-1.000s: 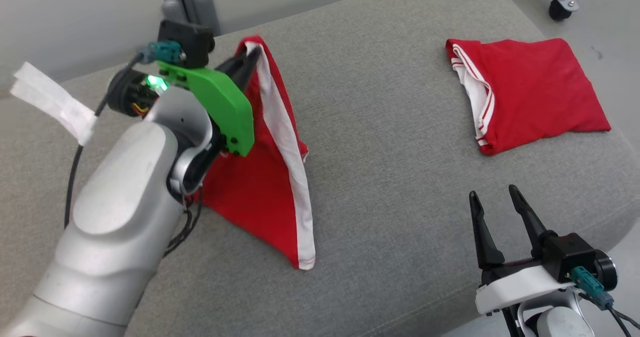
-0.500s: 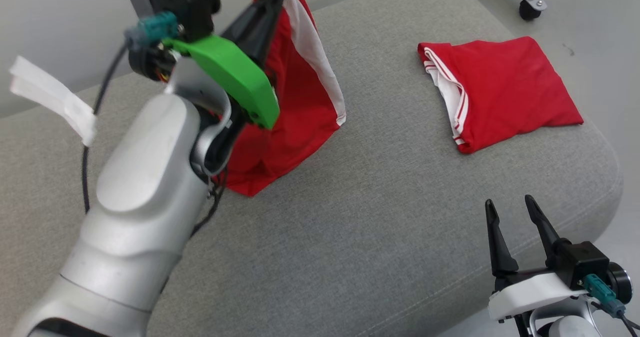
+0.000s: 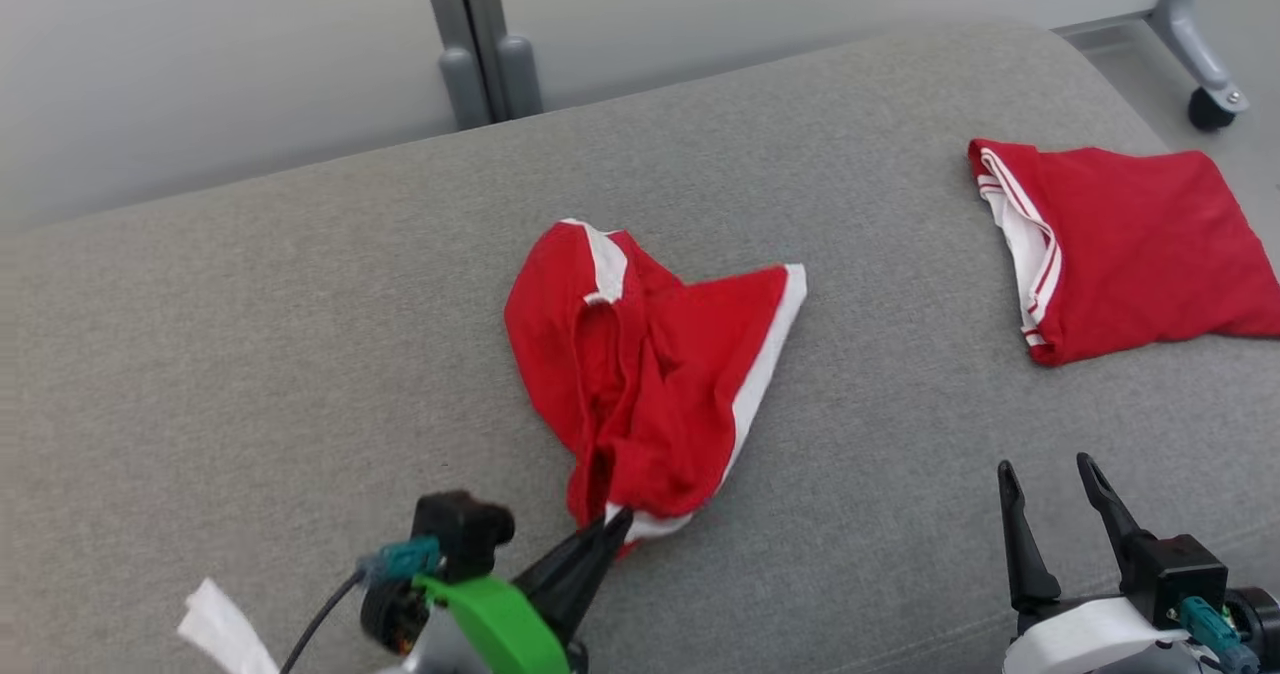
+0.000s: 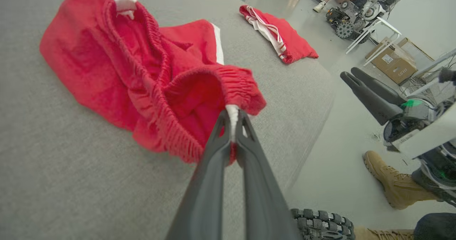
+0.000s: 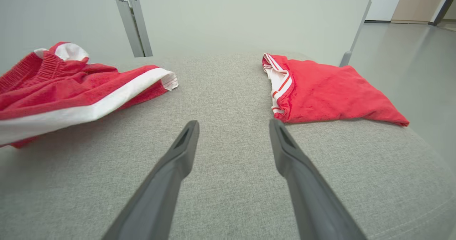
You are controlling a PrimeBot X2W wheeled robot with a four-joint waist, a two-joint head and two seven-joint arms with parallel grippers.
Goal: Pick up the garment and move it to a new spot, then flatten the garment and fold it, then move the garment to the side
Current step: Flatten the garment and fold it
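Head view: the red garment (image 3: 640, 384), shorts with white side stripes, lies crumpled at the middle of the grey cushion (image 3: 250, 354). The left gripper (image 3: 615, 526) rises from 6 o'clock, and its fingers are pinched together on the garment's near hem. A second, folded red garment (image 3: 1130, 244) rests at 3 o'clock, well apart from the first. The right gripper (image 3: 1045, 466) sits at 5 o'clock with its fingers spread and nothing between them, above the cushion's near edge. Left wrist view: the left gripper (image 4: 233, 115) clamps a white-edged bit of the elastic waistband, lifting it slightly while the rest of the garment (image 4: 142, 72) spreads toward 11 o'clock on the cushion. The folded piece lies at 1 o'clock, the right gripper stands at 3 o'clock, and a tan boot (image 4: 395, 183) is on the floor at 4 o'clock. Right wrist view: the right gripper (image 5: 233, 124) gapes wide over bare cushion, with the garment (image 5: 71, 87) at 9 o'clock and the folded one at 2 o'clock.
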